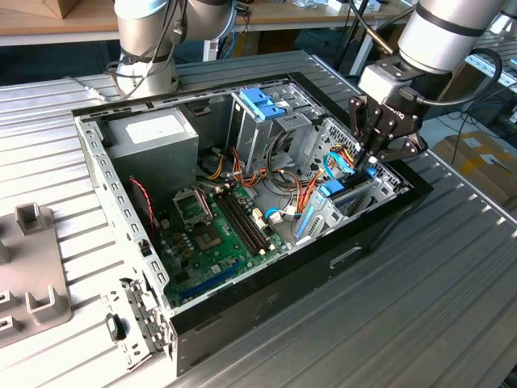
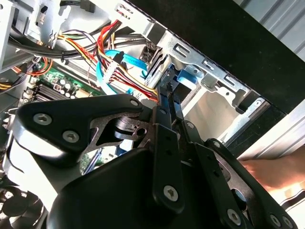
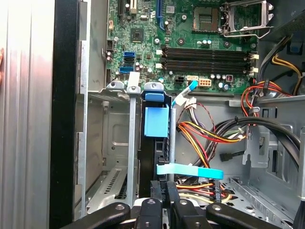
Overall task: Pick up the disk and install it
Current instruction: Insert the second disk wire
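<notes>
The disk (image 3: 155, 152) stands on edge in the metal drive bay (image 3: 116, 143) at the corner of the open computer case (image 1: 242, 315), dark along its side with a blue plastic piece (image 3: 156, 121) on its edge. My gripper (image 1: 373, 158) hangs over that bay at the exterior view's right. In the first wrist view the gripper (image 3: 165, 188) has its two black fingers close together with a small gap, their tips at the disk's near end. In the second wrist view the gripper (image 2: 170, 93) points at a blue part (image 2: 186, 76) inside the bay.
Red, yellow and black wires (image 3: 209, 138) and a light blue flat cable (image 3: 190, 170) lie beside the bay. The green motherboard (image 1: 218, 234), a grey power supply (image 1: 153, 133) and a drive cage with a blue latch (image 1: 262, 101) fill the case. A hand (image 2: 271, 171) rests outside the case.
</notes>
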You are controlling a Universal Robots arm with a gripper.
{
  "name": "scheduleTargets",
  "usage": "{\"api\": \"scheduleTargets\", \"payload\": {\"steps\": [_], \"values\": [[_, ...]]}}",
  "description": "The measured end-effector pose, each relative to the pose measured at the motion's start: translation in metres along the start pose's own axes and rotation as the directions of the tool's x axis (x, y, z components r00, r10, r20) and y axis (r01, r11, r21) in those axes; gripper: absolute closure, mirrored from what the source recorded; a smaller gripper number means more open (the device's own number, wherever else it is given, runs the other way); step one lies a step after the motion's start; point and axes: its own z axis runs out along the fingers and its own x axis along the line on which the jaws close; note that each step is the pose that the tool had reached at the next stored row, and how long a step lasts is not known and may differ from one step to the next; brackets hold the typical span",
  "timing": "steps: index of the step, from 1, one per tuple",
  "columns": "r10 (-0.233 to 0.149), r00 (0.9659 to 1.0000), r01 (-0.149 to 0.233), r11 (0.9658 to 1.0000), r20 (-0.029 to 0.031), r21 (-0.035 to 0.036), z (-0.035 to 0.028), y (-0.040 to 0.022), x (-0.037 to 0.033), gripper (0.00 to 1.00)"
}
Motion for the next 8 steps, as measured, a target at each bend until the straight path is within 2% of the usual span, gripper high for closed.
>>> {"api": "scheduleTargets", "payload": {"steps": [8], "values": [[0.000, 1.0000, 0.000, 1.0000, 0.0002, 0.0000, 0.0010, 0.0000, 0.0003, 0.84]]}}
